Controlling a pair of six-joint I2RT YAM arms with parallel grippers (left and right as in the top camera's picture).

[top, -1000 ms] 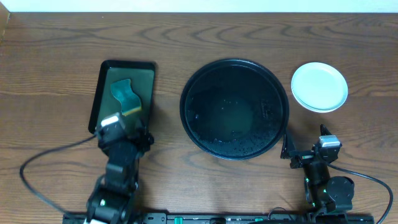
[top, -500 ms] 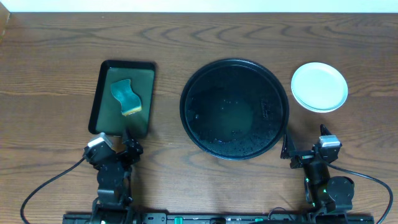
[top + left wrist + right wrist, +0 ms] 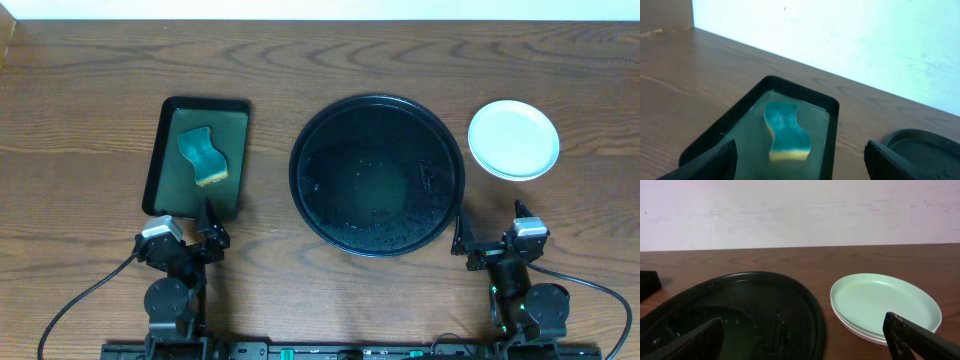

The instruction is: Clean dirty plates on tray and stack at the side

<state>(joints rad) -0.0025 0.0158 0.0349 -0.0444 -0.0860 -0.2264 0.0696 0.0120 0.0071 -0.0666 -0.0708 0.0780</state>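
The round black tray (image 3: 377,175) sits mid-table with only water drops on it; it also shows in the right wrist view (image 3: 740,312) and at the left wrist view's right edge (image 3: 925,147). The plates (image 3: 513,139) lie stacked, pale and glossy, right of the tray; in the right wrist view the stack (image 3: 885,305) looks pale mint. My left gripper (image 3: 186,240) is open and empty, just in front of the rectangular tray. My right gripper (image 3: 492,243) is open and empty near the round tray's front right rim.
A rectangular black tray with a green inside (image 3: 197,157) stands at the left and holds a teal and yellow sponge (image 3: 203,155), also seen in the left wrist view (image 3: 786,131). A pale wall runs behind the table's far edge.
My left arm has pulled back from the rectangular tray toward the table's front edge, leaving the sponge in it. The right arm, plates and round tray have not moved.
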